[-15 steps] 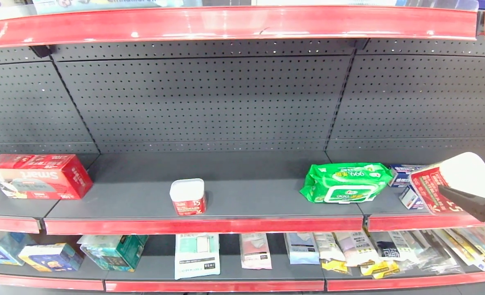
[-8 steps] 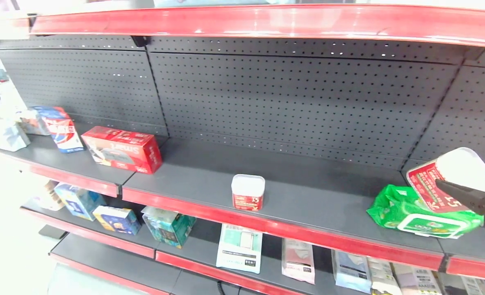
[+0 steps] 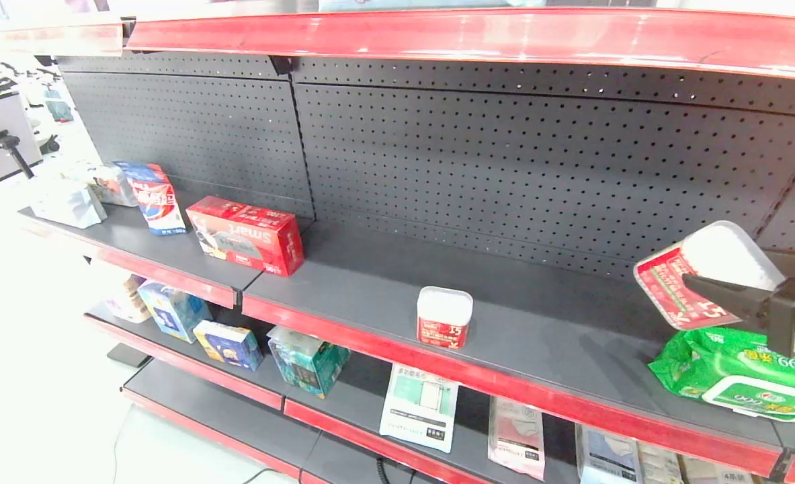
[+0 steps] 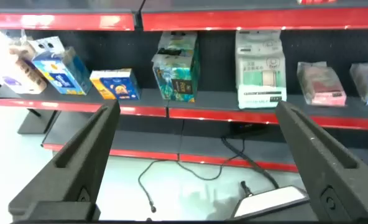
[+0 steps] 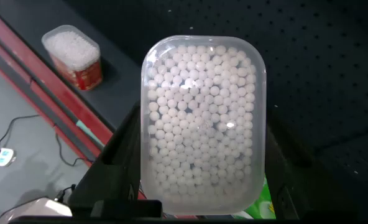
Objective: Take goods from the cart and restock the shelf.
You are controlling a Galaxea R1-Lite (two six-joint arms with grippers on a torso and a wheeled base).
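i read this as the carry-to-shelf step. the bead tub (image 3: 703,265) is in my right gripper (image 3: 709,289), held in the air at the right edge of the head view. it is tilted, white end up and to the right, above the green wipes pack (image 3: 740,373) and apart from it. the right jaws are closed onto the tub's two sides, and in the right wrist view the white beads show between the dark fingers. the left gripper (image 4: 196,155) is spread wide with nothing in it, facing the lower shelves (image 4: 171,112).

a matching tub (image 3: 444,316) stands upright near the front lip of the shelf (image 3: 370,282), about the centre of the head view. there is bare board between it and the wipes.

my judgement is that the next move brings the bead tub left and down over that bare stretch. i would level it so the base meets the board flat, set it just beside the matching tub, and only then let go. the risk i see is clipping the wipes pack or knocking the matching tub on the way in.
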